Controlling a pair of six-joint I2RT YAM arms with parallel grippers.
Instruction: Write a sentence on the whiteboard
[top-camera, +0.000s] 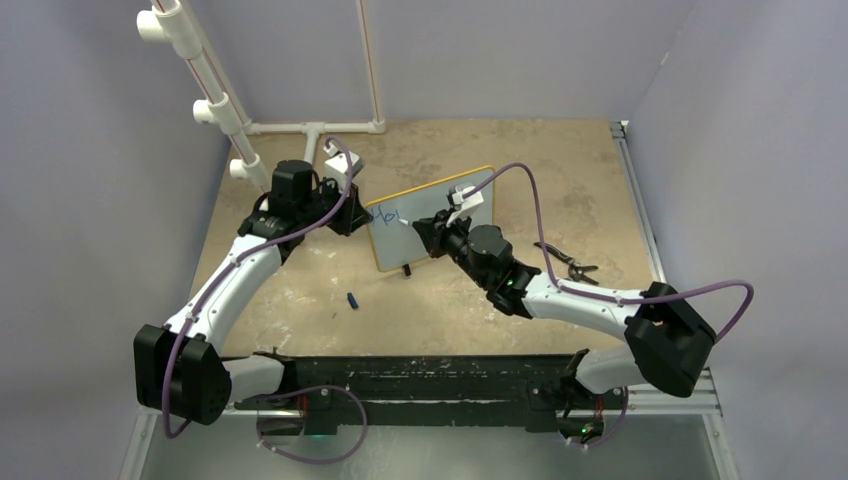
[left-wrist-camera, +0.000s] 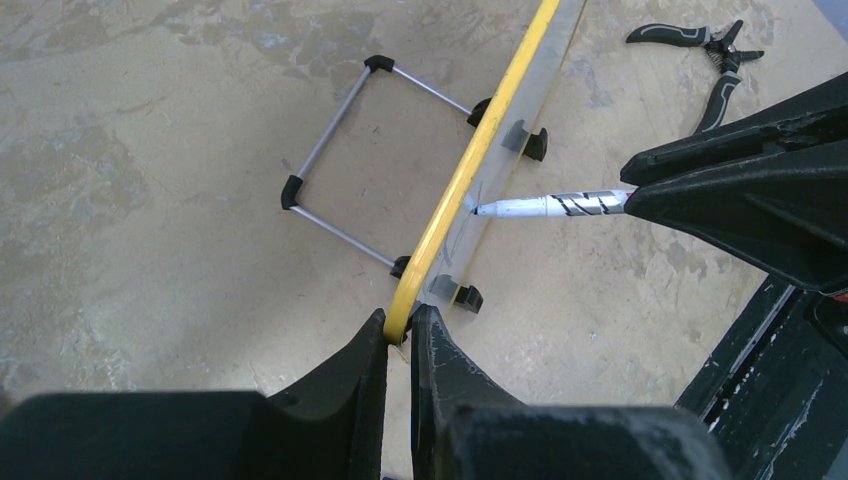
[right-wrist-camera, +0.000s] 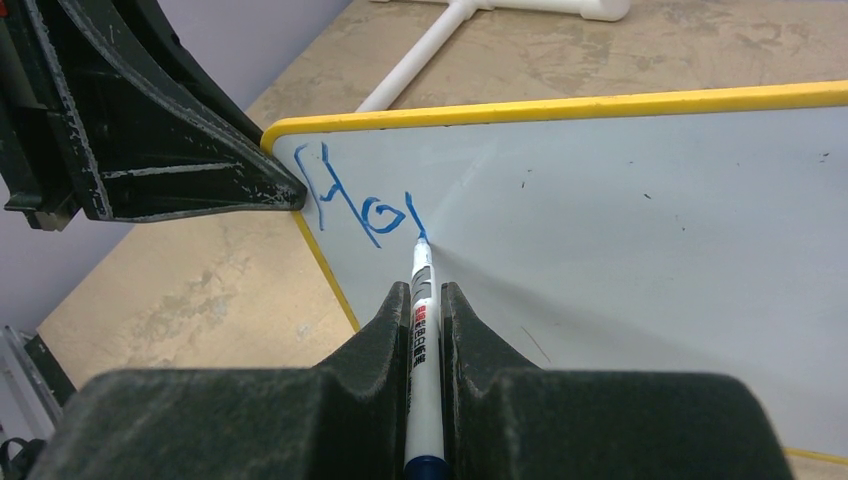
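Observation:
The whiteboard (top-camera: 440, 215) stands tilted on its black feet mid-table; it has a yellow frame (left-wrist-camera: 470, 160) and a white face (right-wrist-camera: 620, 220). My left gripper (left-wrist-camera: 398, 335) is shut on the board's left corner edge. My right gripper (right-wrist-camera: 425, 295) is shut on a white marker (right-wrist-camera: 421, 300) with a blue tip, and the tip touches the board. The sentence (right-wrist-camera: 365, 205) shows only blue "Ho" and the start of a third letter near the top left corner. The marker also shows in the left wrist view (left-wrist-camera: 560, 204).
Black-handled pliers (top-camera: 568, 263) lie on the table to the right of the board, also in the left wrist view (left-wrist-camera: 705, 60). A small blue cap (top-camera: 353, 299) lies in front of the board. White PVC pipes (top-camera: 310, 128) stand at the back left.

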